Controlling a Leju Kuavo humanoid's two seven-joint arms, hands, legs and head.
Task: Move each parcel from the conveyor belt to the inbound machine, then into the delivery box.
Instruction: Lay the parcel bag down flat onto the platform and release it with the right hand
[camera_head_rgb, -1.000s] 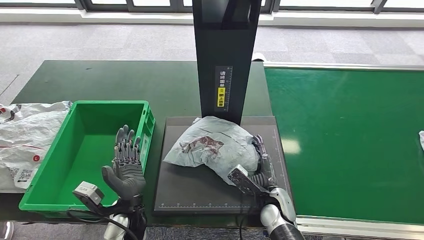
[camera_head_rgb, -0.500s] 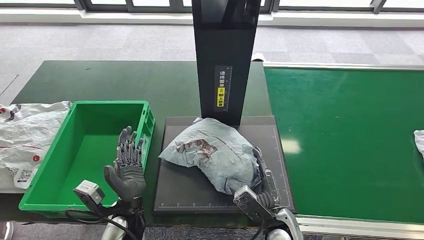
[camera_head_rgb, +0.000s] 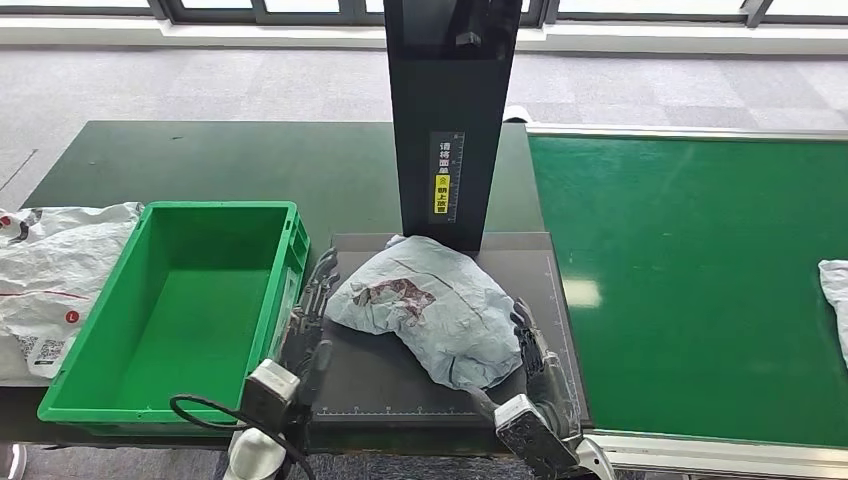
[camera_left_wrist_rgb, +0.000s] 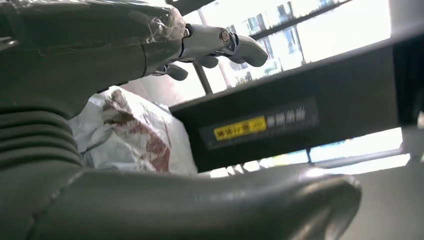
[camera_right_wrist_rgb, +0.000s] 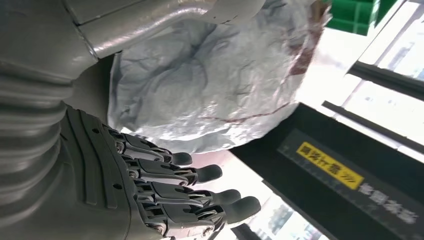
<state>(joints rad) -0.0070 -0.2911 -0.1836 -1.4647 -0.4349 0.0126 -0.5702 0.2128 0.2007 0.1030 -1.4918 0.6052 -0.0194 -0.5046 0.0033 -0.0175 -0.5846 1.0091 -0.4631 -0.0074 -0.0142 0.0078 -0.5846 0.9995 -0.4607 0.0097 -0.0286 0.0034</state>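
Note:
A crumpled grey-blue parcel with a dark red print lies on the black platform of the inbound machine, in front of its black column. My left hand is held on edge with fingers stretched along the platform's left edge, between the green delivery box and the parcel, holding nothing. My right hand is stretched out at the parcel's near right side, open. The left wrist view has the parcel between thumb and fingers. In the right wrist view the parcel lies just beyond the straight fingers.
The green conveyor belt runs on the right, with another pale parcel at its far right edge. White plastic bags lie left of the delivery box. The dark green table stretches behind.
My left hand swung right from above the delivery box to the platform's left edge beside the parcel. My right hand drew back toward me. The parcel on the belt came further in.

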